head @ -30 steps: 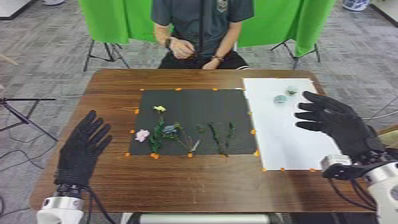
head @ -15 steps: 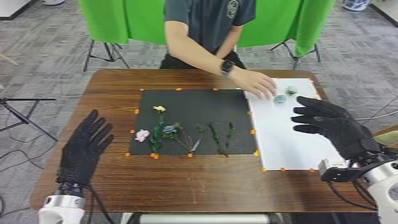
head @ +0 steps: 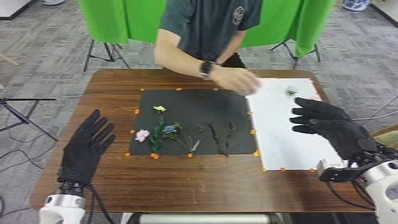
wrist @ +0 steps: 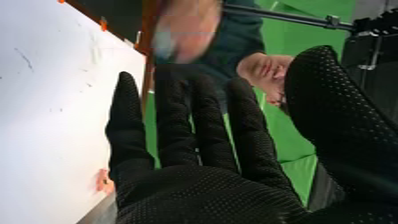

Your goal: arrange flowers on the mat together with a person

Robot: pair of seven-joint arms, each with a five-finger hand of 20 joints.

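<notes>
My right hand (head: 336, 127), fingers spread and empty, hangs over the edge of the white sheet (head: 284, 145), probably leaving the person's hand (head: 234, 80) room above the flowers (head: 171, 129) on the dark mat (head: 191, 107).

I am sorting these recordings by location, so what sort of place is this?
Probably a lab or demo room: camera-style stands, green backdrop, office-like carpet.
</notes>
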